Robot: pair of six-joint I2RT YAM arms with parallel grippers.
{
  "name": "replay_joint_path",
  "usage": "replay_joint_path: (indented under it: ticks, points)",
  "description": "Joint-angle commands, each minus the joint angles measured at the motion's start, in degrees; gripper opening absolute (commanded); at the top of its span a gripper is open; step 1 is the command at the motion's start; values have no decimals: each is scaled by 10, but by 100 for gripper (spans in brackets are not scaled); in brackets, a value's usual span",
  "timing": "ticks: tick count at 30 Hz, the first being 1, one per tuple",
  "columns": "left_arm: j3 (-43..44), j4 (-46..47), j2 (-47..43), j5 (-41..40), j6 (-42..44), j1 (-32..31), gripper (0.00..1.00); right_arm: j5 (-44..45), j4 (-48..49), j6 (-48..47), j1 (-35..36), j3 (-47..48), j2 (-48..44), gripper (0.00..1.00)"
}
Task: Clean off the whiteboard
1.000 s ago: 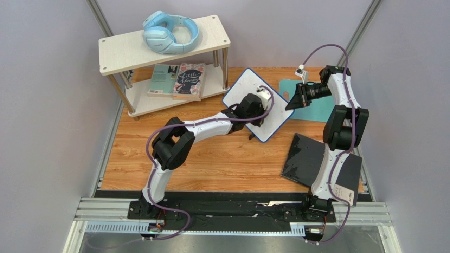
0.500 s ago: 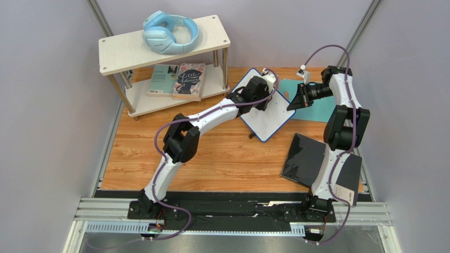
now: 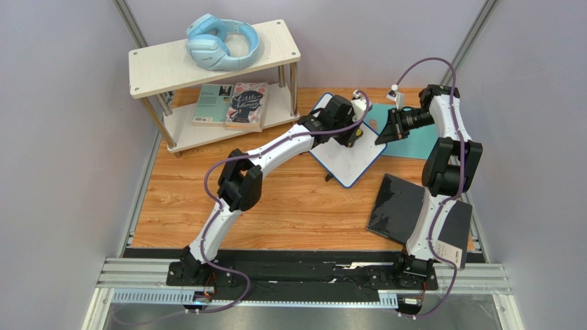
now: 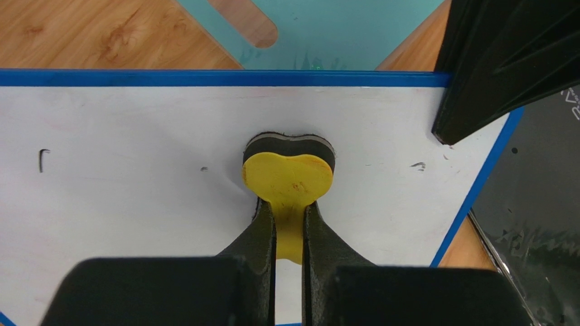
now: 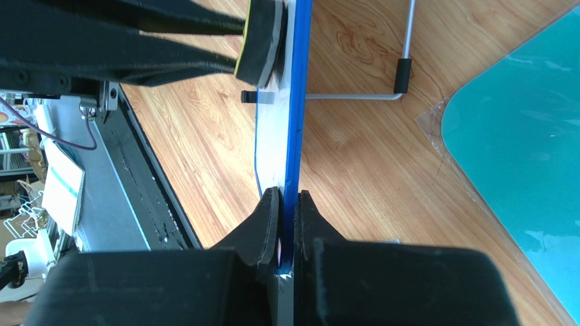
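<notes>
Our left gripper [image 4: 289,212], clamped on the eraser [image 4: 289,173], has swept up the whiteboard [image 3: 348,161] by the counter's [image 3: 275,206] far edge while our right gripper [image 5: 286,204] pinches its rim; only stray marks [image 4: 43,159] left, so nearly done.

whiteboard [image 4: 136,204] white, blue frame | eraser [image 4: 289,178] yellow | mat [image 4: 340,34] teal | table [image 4: 82,34] wood-grain

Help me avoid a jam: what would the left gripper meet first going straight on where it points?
The whiteboard: the left gripper holds its eraser seemingly flat against the board's face.
</notes>
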Motion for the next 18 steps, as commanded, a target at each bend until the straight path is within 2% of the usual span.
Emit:
replay_joint_path:
  ticks: [1,11,15,18]
  points:
    - [31,-78,40,54,37,-42,0,33,-119,-51,7,30,-10,0]
    - [61,-118,61,42,64,-91,0,30,-119,-50,7,28,-10,0]
    - [72,-123,66,11,43,-79,0,31,-119,-51,6,26,-9,0]
    - [38,-85,39,20,9,-49,0,34,-119,-52,7,25,-11,0]
